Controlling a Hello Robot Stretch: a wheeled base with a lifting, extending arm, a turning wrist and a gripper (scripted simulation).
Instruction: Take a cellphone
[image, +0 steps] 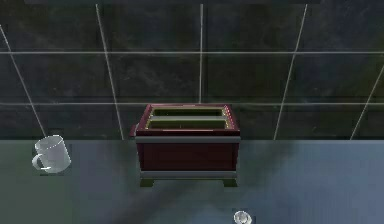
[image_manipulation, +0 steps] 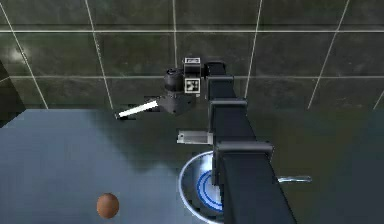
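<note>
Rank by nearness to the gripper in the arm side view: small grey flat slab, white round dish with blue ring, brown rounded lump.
1. Small grey flat slab, just below the gripper.
2. White round dish with blue ring, lower middle.
3. Brown rounded lump, bottom left.
</note>
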